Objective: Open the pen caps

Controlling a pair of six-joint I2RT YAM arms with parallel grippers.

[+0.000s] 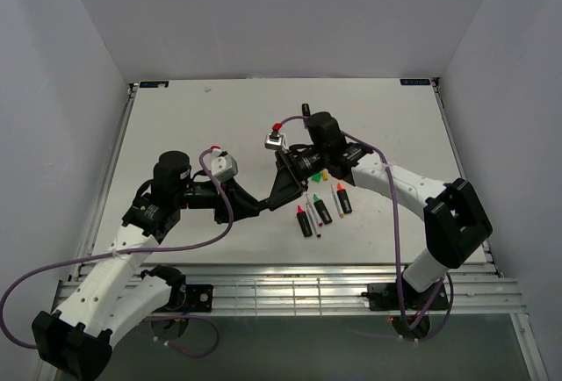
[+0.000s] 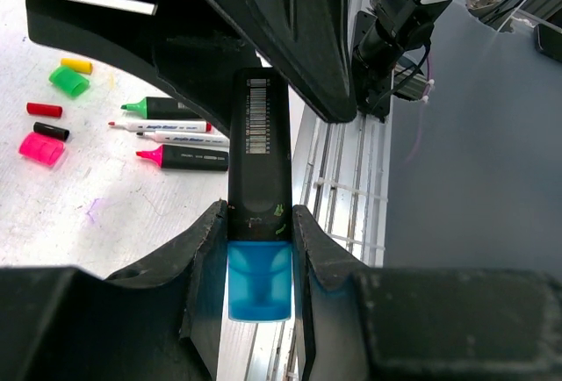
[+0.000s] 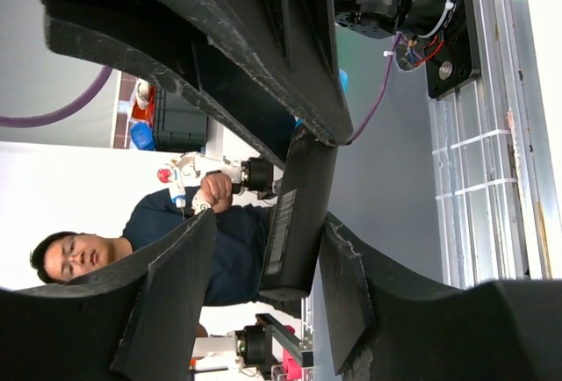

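From above, the left gripper (image 1: 266, 199) and the right gripper (image 1: 286, 173) meet tip to tip over the middle of the white tabletop (image 1: 176, 118). What lies between them is lost among the black fingers. A row of uncapped markers and pens (image 1: 322, 209) lies beside them, toward the near right corner. In the left wrist view, the left gripper's jaws are clamped on a chunky blue plastic cap (image 2: 260, 280), which sits between the fingers on a stubby black marker body (image 2: 258, 161). The body bears a barcode label with digits too small to read. Loose on the table lie a yellow cap (image 2: 76, 65), green cap (image 2: 68, 81), red cap (image 2: 44, 110), black cap (image 2: 51, 131) and pink cap (image 2: 42, 148). In the right wrist view, the right gripper's jaws flank the barcoded body: one finger meets it, a gap shows at the other, and I cannot tell whether they grip.
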